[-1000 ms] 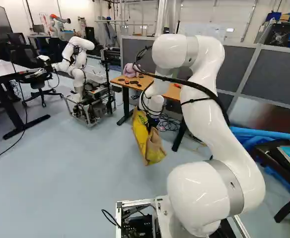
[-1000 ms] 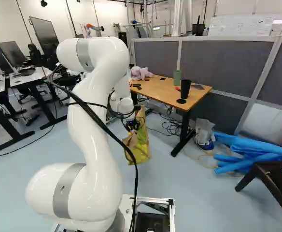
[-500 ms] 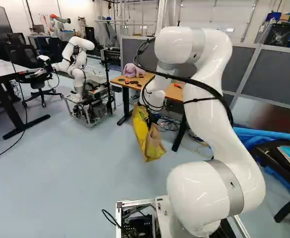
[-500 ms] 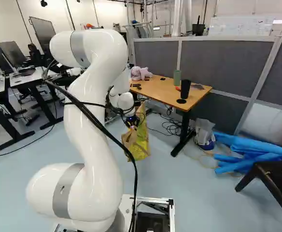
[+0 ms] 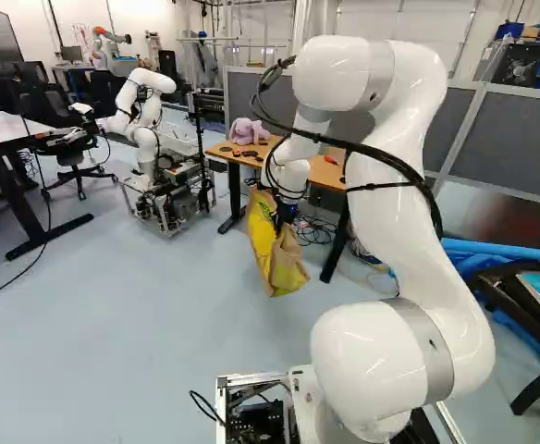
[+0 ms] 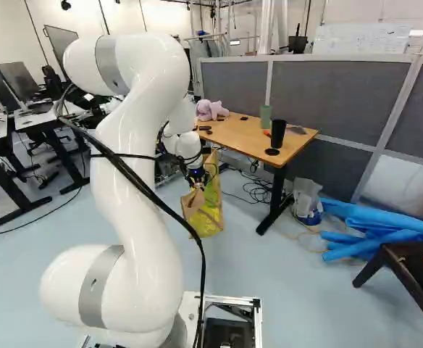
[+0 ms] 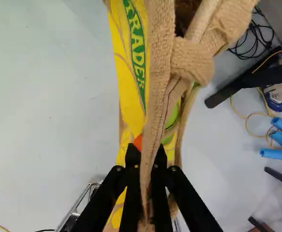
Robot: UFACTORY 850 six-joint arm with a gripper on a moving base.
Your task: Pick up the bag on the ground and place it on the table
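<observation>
Bag (image 5: 272, 257) looked off the floor (image 5: 113, 324), my gripper (image 7: 147, 152) clamped on its strap (image 7: 159, 48); raising past table (image 6: 240, 135) near edge and set-down remained.

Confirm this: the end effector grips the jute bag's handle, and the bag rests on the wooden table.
No: the left base view shows the jute bag hanging beside the wooden table, not on it. The end effector does grip its handle.
</observation>
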